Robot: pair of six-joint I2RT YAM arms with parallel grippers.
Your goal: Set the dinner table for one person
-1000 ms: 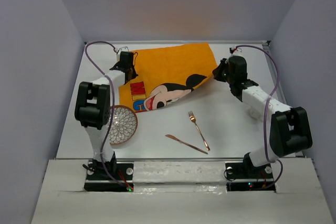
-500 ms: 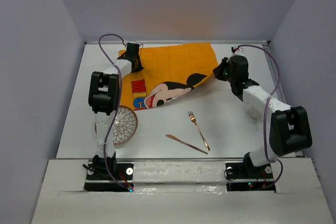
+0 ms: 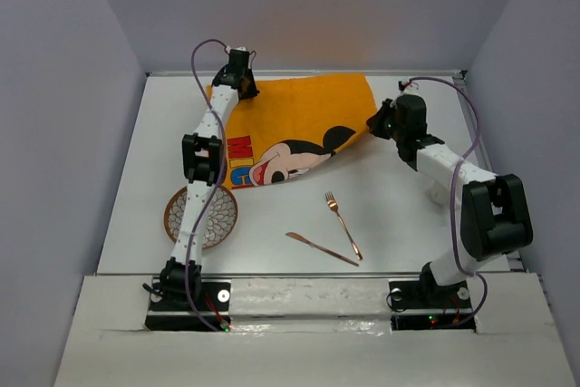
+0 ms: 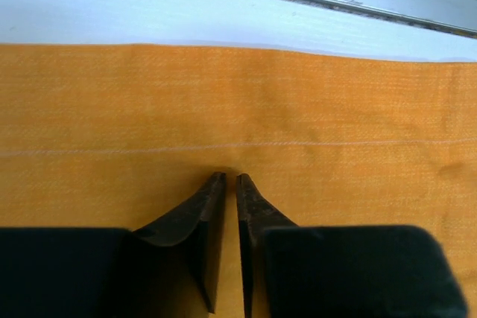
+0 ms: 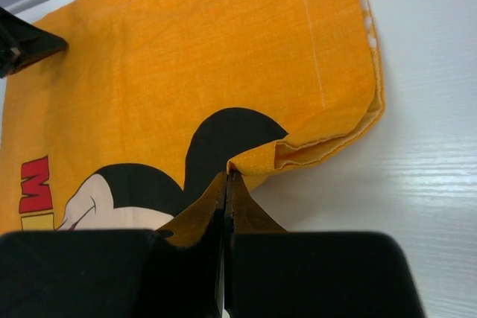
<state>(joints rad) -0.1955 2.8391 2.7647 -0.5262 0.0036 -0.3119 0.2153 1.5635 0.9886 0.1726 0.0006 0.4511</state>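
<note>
The plate [image 3: 201, 217] sits at about 8 o'clock on the dinner table [image 3: 399, 215], the big white top that everything lies on. A second ago the left arm bent over the plate's left side, and now it reaches across the plate and hides a strip of it. That arm has stretched far out. The left gripper [image 3: 237, 79] has gone from the mat's 9 o'clock side up to its far corner at 11 o'clock. Its fingers [image 4: 212, 199] are almost together, with a thin gap, and their tips rest on the orange cloth. I cannot tell if any cloth is caught between them. The mat [image 3: 290, 124] lies at 12 o'clock, still crooked, and it has hardly moved. The fork [image 3: 343, 224] and the knife [image 3: 322, 249] lie bare on the table near 5 o'clock, not touched. The right gripper [image 3: 379, 124] has stayed at 2 o'clock, pinched tight on the mat's folded corner. I think the two arms are getting ready to pull the mat flat and straight. The plate, fork and knife still have to go on or beside it, so the job is only just started.
</note>
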